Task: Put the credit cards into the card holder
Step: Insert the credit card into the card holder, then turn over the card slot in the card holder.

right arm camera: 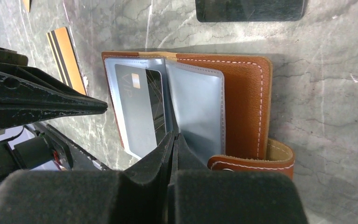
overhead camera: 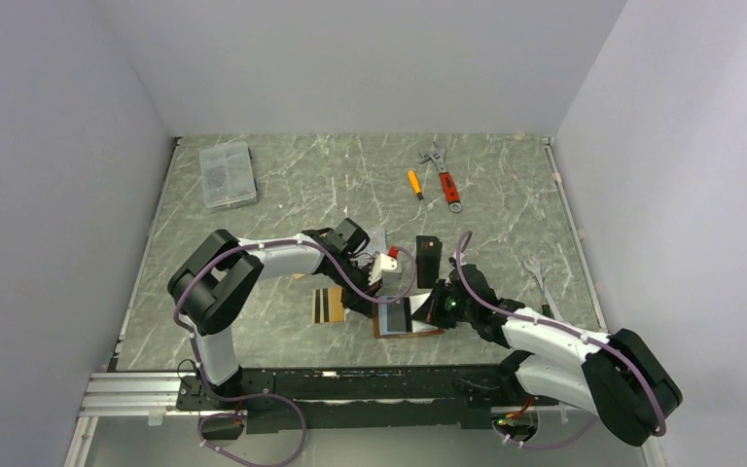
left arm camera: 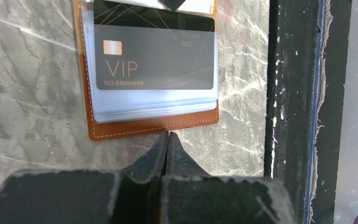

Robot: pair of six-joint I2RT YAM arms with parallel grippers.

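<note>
The card holder (overhead camera: 408,320) lies open on the table (overhead camera: 282,195), just ahead of the arm bases. One grey VIP card (left arm camera: 154,60) sits inside the frontmost clear sleeve (right arm camera: 200,107). A gold card with black stripes (overhead camera: 328,305) lies flat on the table at 9 o'clock from the holder, near it but apart. A black rectangular object (overhead camera: 429,260) stands at 12 o'clock from the holder.

The left gripper (left arm camera: 168,136) is clenched with nothing between its fingers. In its wrist view its tips meet the holder's leather edge at 6 o'clock; contact appears likely but cannot be confirmed.

The right gripper (right arm camera: 173,136) is also clenched, pinching one of the clear sleeves and lifting it.
</note>
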